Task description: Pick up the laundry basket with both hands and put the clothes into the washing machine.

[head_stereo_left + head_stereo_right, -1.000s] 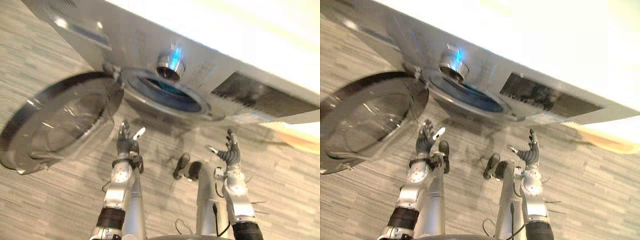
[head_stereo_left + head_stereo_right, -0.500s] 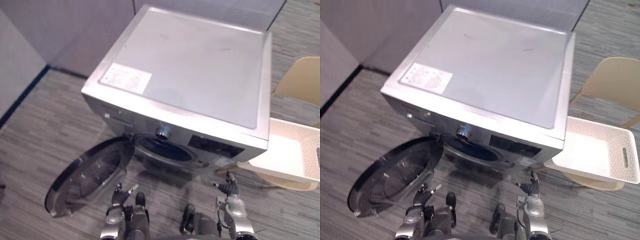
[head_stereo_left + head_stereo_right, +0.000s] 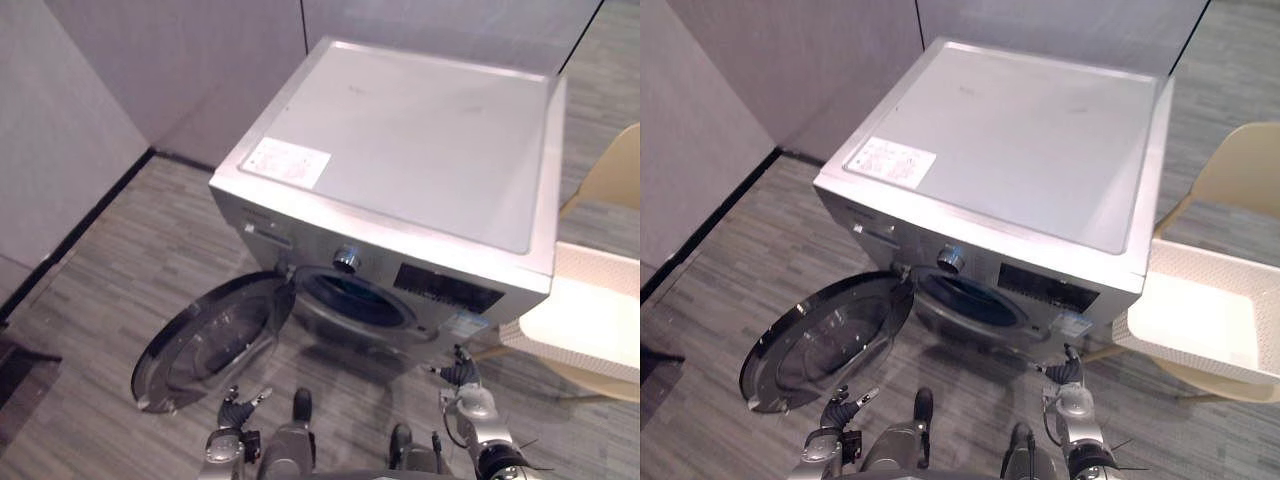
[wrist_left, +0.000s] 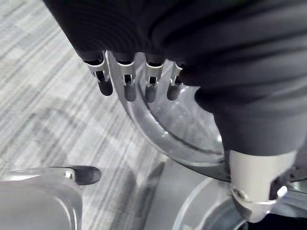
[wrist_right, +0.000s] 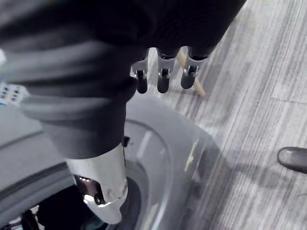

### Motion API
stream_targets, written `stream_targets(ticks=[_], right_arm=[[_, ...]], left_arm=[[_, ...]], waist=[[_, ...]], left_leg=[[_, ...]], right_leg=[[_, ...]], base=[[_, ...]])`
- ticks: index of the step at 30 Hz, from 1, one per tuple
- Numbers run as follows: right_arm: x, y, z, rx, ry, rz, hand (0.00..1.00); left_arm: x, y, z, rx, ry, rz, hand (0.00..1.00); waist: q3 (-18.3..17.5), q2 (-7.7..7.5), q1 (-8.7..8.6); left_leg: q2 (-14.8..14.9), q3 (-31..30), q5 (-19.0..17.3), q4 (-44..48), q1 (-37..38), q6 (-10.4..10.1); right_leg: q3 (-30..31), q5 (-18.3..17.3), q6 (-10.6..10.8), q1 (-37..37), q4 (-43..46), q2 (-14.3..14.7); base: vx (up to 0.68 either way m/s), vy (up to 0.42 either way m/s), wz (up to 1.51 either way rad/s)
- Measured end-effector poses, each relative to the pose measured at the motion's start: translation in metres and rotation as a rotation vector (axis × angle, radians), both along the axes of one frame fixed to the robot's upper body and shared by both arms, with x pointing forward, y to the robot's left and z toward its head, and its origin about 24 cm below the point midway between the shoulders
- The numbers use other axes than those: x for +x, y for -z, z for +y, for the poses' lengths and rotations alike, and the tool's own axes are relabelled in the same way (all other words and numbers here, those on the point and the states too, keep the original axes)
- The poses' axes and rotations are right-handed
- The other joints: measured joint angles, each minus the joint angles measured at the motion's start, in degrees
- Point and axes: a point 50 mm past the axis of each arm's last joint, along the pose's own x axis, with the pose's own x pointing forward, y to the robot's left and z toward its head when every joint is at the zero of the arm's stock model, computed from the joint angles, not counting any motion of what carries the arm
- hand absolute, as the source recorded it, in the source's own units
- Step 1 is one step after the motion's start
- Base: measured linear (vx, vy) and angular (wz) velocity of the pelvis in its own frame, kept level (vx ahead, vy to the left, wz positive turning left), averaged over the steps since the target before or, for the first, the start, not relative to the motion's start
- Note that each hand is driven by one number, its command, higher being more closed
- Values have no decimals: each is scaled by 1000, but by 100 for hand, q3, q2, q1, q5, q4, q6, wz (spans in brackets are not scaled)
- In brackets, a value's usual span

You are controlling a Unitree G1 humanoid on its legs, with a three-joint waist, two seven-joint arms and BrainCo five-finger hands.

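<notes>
White laundry basket [image 3: 1215, 268] mouth up on chair [image 3: 1240, 175], long axis end-on toward washing machine [image 3: 1020, 150], door [image 3: 825, 340] open, left robot hand [image 3: 838, 410] and right robot hand [image 3: 1068, 375] both released

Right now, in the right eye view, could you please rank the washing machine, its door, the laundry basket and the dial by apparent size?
1. washing machine
2. door and laundry basket: about alike, basket partly cropped
3. dial

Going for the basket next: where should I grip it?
Probably the basket rim at its two short ends, coming from the long near side: it sits level on the chair, open top up, rim clear all round.
</notes>
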Motion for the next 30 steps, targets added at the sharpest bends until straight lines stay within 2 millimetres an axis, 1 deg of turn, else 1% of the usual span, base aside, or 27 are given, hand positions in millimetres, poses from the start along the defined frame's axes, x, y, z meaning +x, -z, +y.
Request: stream_targets(ticks=[1, 2, 3, 4, 5, 6, 7, 8, 9, 10, 11, 12, 13, 16, 18, 19, 20, 21, 22, 23, 24, 25, 26, 27, 28, 29, 30], right_arm=[[-4, 2, 3, 11, 7, 8, 0], [-4, 3, 5, 25, 20, 6, 0], [-10, 5, 3, 29, 36, 18, 0], [-14, 7, 2, 29, 45, 27, 0], [-22, 11, -3, 26, 62, 54, 0], [-24, 11, -8, 16, 70, 64, 0], [-28, 12, -15, 8, 92, 78, 0], [-30, 14, -16, 13, 102, 87, 0], [-34, 18, -11, 37, 119, 104, 0], [-37, 21, -7, 52, 124, 120, 0], [-41, 24, -4, 62, 126, 140, 0], [-42, 25, -3, 66, 126, 147, 0], [-41, 25, -3, 66, 125, 146, 0], [-28, 20, -1, 67, 113, 113, 0], [-17, 16, 1, 69, 103, 89, 0], [-15, 15, 3, 73, 102, 82, 0], [-14, 14, 1, 59, 85, 84, 0], [-13, 13, -3, 44, 78, 83, 0], [-15, 14, -3, 43, 77, 90, 0], [-20, 16, -2, 44, 75, 105, 0], [-32, 22, 1, 56, 83, 137, 0], [-38, 26, 6, 70, 82, 153, 0], [-38, 26, 8, 75, 78, 154, 0], [-32, 24, 11, 73, 61, 138, 0], [-24, 21, 9, 64, 55, 120, 0], [-17, 17, 7, 55, 51, 101, 0], [-10, 12, 3, 42, 50, 77, 0]], left_arm=[[7, -3, -2, 0, 14, -24, 0], [11, -5, -3, -2, 13, -38, 0], [7, -3, -4, -8, 12, -27, 0], [7, -3, -5, -10, 13, -26, 0], [5, -2, -6, -15, 15, -19, 0], [5, -1, -7, -18, 17, -14, 0], [6, -1, -7, -10, 31, -11, 0], [10, -2, -7, -3, 48, -16, 0], [21, -6, -2, 23, 89, -32, 0], [25, -7, 2, 38, 101, -37, 0], [24, -7, 5, 50, 111, -31, 0], [24, -7, 6, 60, 126, -28, 0], [23, -7, 9, 69, 126, -24, 0], [24, -8, 12, 78, 123, -27, 0], [29, -10, 14, 85, 123, -36, 0], [35, -12, 14, 88, 127, -46, 0], [40, -14, 15, 89, 123, -60, 0], [39, -15, 16, 88, 112, -64, 0], [45, -18, 17, 88, 93, -88, 0], [46, -20, 20, 98, 92, -97, 0], [44, -21, 22, 106, 85, -101, 0], [40, -20, 24, 108, 70, -98, 0], [38, -20, 25, 109, 65, -97, 0], [38, -21, 29, 109, 39, -102, 0], [38, -21, 26, 98, 26, -105, 0], [39, -20, 22, 85, 22, -105, 0], [40, -19, 13, 63, 22, -112, 0]], waist=[[51, -163, -73], [166, -368, -137], [152, -467, -164], [109, -442, -171], [26, -312, -184], [-65, -156, -225], [-165, 39, -320], [-160, 31, -329], [-80, -139, -337], [-38, -241, -337], [-69, -312, -381], [-85, -340, -435], [-94, -350, -442], [-71, -356, -437], [10, -408, -444], [71, -512, -470], [82, -522, -445], [103, -439, -439], [173, -406, -451], [179, -408, -442], [203, -387, -445], [124, -540, -440], [121, -540, -412], [97, -633, -328], [103, -543, -230], [160, -422, -174], [304, -209, -134]], left_leg=[[-117, 49, 274, -82, 37, -116], [-260, 324, -489, 1076, -84, 462], [-269, 406, -1182, 2028, -34, 619], [-227, 397, -1421, 2255, 74, 603], [-142, 370, -1821, 2223, 404, 519], [-74, 333, -1997, 1705, 700, 468], [-27, 323, -2027, 898, 968, 459], [-20, 328, -2010, 634, 1020, 481], [-142, 335, -1881, 504, 1010, 574], [-211, 333, -1859, 514, 1014, 608], [-289, 337, -1856, 537, 1024, 615], [-366, 361, -1859, 535, 1106, 626], [-418, 424, -1860, 532, 1165, 630], [-453, 705, -1846, 554, 1077, 667], [-451, 914, -1869, 677, 906, 700], [-504, 978, -1974, 1067, 628, 853], [-552, 974, -2060, 1231, 451, 1038], [-351, 1058, -2094, 1212, 395, 1058], [-221, 1084, -2073, 1303, 333, 1038], [-202, 1025, -2053, 1314, 351, 1017], [-196, 922, -1936, 1299, 449, 1019], [-224, 890, -1844, 1278, 461, 995], [-238, 892, -1809, 1297, 402, 976], [-255, 880, -1737, 1361, 248, 916], [-222, 895, -1603, 1270, 83, 846], [-147, 885, -1513, 1196, 9, 838], [-30, 803, -1303, 1019, -13, 805]], right_leg=[[-123, 61, -89, -23, -49, -192], [-156, 104, -80, 94, -70, -429], [-184, 212, -34, 210, -239, -524], [-172, 282, 2, 265, -367, -511], [-91, 422, 20, 385, -655, -411], [-104, 583, 78, 394, -879, -294], [-149, 832, 168, 384, -1182, -171], [-173, 971, 204, 390, -1342, -124], [-198, 1221, 247, 454, -1630, -191], [-203, 1324, 278, 524, -1755, -236], [-193, 1386, 302, 590, -1825, -289], [-136, 1411, 324, 655, -1834, -339], [-21, 1447, 343, 646, -1829, -376], [333, 1621, 341, 354, -1828, -387], [556, 1741, 326, 101, -1832, -370], [662, 1809, 349, -197, -1579, -434], [889, 2054, 598, -387, -1566, -397], [936, 2013, 664, -396, -1511, -291], [795, 997, 193, -712, 25, -252], [742, 534, 130, -793, 885, -232], [714, 10, 321, -605, 1783, -213], [705, -311, 455, -273, 1944, -196], [714, -447, 479, -138, 1790, -198], [717, -574, 441, 42, 1095, -112], [699, -518, 301, 220, 314, 38], [683, -348, 85, 294, -71, 166], [623, -33, 28, 418, -511, 337]], base=[[-143, -40, 72], [-145, -39, 42], [-107, -21, 22], [-100, 58, -2], [-49, 100, -16], [-21, 195, -9], [-13, 156, 2], [-78, 174, 12], [-99, 102, 10], [-120, 137, 13], [-84, 131, 6], [-83, 150, -11], [-90, 127, -37], [-106, 51, -53], [-146, 21, -63], [-172, 37, -58], [-188, 17, -64], [-210, -10, -56], [-150, -35, -20], [-109, -41, 16], [-29, -88, 34], [-22, -119, 31], [-84, -158, 10], [-185, -163, -21], [-168, -128, -29], [-206, -77, -26], [-255, -50, 4]])
